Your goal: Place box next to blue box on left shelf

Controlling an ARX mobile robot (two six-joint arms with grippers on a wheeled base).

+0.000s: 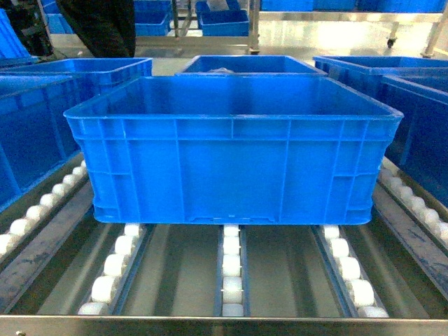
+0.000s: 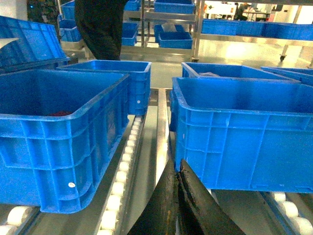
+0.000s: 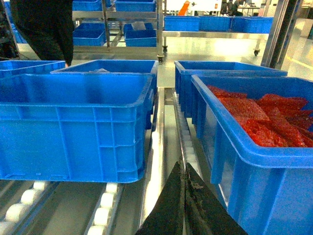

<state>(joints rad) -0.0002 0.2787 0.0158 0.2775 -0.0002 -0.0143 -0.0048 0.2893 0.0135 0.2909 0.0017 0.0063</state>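
The box (image 1: 234,150) is sitting on the shelf ahead (image 1: 231,269), resting on its white rollers between neighbouring blue crates (image 2: 58,132). The left gripper (image 2: 180,169) is pointing at the box's near left corner, apparently just short of touching it, fingertips pressed together. The right gripper (image 3: 186,169) is sitting beside the box's right side, likewise closed and holding nothing.

L gripper (image 2: 179,169) low in its wrist cam, dark fingers pressed together. R gripper (image 3: 186,169) same, closed. Neither arm visible in head cam.
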